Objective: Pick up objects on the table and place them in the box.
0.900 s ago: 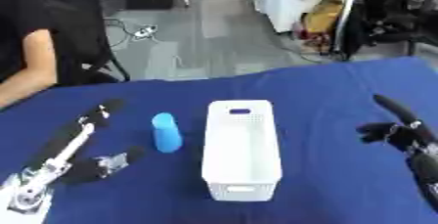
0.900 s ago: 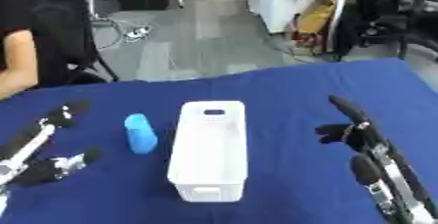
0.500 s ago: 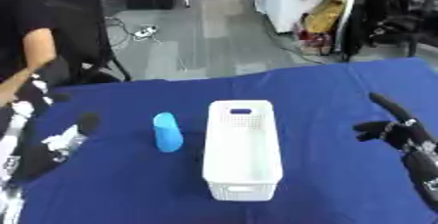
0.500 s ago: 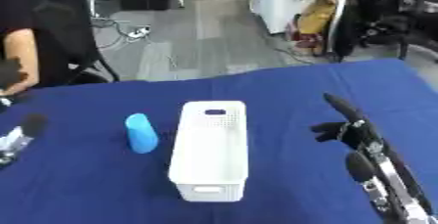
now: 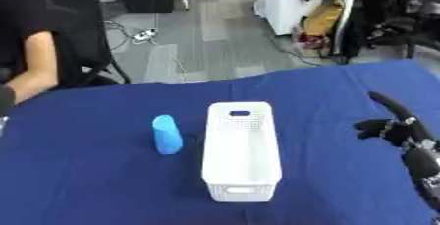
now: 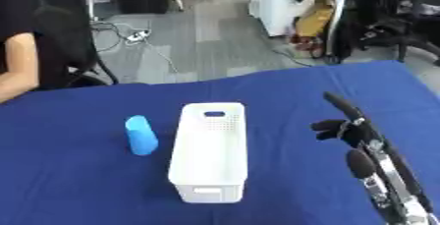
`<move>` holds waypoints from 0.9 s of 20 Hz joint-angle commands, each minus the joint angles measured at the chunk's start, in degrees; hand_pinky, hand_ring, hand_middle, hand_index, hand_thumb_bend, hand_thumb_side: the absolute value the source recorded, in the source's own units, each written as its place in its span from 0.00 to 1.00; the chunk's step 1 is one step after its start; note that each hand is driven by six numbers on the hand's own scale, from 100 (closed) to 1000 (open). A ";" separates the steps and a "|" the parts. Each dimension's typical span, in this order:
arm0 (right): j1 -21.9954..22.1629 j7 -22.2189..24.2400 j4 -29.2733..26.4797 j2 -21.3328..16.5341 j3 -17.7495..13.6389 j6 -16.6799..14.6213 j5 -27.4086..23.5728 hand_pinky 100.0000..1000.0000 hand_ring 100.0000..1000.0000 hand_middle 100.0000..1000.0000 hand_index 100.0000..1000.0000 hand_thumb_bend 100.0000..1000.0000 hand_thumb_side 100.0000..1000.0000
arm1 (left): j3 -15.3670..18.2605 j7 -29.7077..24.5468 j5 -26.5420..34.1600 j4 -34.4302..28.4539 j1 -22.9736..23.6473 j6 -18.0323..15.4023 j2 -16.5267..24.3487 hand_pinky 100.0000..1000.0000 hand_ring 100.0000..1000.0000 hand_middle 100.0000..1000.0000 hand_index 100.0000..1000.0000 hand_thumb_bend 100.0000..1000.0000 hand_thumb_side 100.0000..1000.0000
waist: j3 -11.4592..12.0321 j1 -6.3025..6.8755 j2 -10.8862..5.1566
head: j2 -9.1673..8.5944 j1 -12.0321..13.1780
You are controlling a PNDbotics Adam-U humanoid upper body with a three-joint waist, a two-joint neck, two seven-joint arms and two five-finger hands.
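A light blue, rounded upright object (image 5: 166, 134) stands on the blue table, just left of the white perforated box (image 5: 268, 140). The box lies lengthwise mid-table and looks empty inside. My right hand (image 6: 345, 129) hovers over the cloth to the right of the box, apart from it, fingers stretched out, thumb toward the box, holding nothing. Of my left hand only a dark sliver (image 5: 4, 101) shows at the left edge, far from the blue object.
The blue-covered table (image 5: 103, 184) ends at its far edge just behind the box. A seated person's arm (image 5: 33, 67) is at the far left beyond the table. Chairs, cables and bags stand on the grey floor behind.
My left arm has pulled back leftward, from beside the blue object to the picture's edge. The right hand has barely shifted. Box and blue object stay put.
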 commanded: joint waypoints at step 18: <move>-0.41 0.85 -0.80 -0.79 0.52 -0.29 -0.23 0.63 0.70 0.98 1.00 0.48 0.98 | -12.18 -17.51 -16.76 20.19 -16.60 2.39 9.54 0.78 0.92 1.00 0.97 1.00 0.77 | -1.65 -0.09 -0.15 | 10.11 6.80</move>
